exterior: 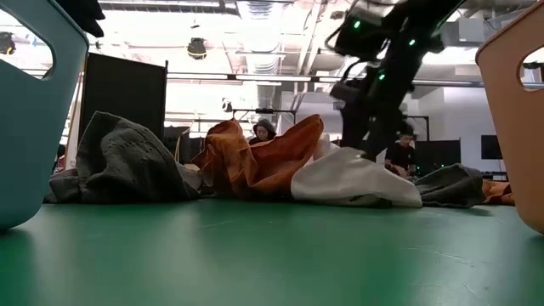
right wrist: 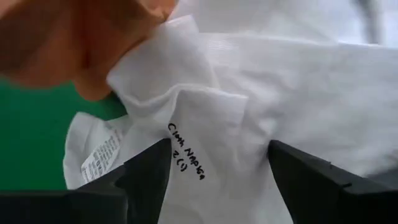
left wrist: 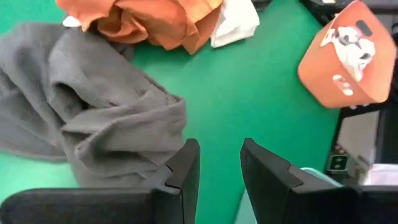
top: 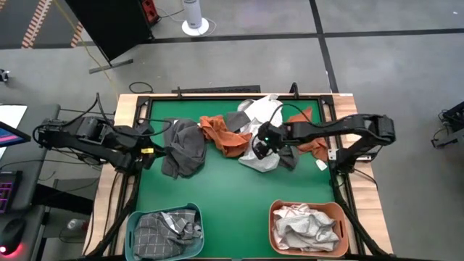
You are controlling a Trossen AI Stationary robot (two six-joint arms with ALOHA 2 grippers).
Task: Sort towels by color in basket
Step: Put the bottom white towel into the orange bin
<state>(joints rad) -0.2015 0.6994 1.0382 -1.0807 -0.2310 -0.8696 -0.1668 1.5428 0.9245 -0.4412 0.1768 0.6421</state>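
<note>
- Two baskets stand at the near edge of the green tabletop (top: 239, 188): the teal basket (top: 130, 230) near the left corner holds grey and checked cloths, and the orange basket (top: 273, 230) toward the right corner holds white and light ones. We judge part of the sort done.
- Unsorted towels lie in a row along the far half of the mat: dark grey towel (top: 183, 147) toward the left, rust orange towel (top: 221, 133) beside it, white towel (top: 262, 156) at centre, another orange cloth (top: 313, 145) and a grey one near the right edge.
- Right gripper (right wrist: 214, 171) is down over the white towel, jaws wide, straddling a raised fold with a handwritten tag. We see no grip on it yet.
- Left gripper (left wrist: 219, 171) waits near the left edge beside the dark grey towel, jaws narrowly apart with nothing between them.
- Left to do, by our estimate: at least five cloths. The white one presumably goes to the orange basket.
</note>
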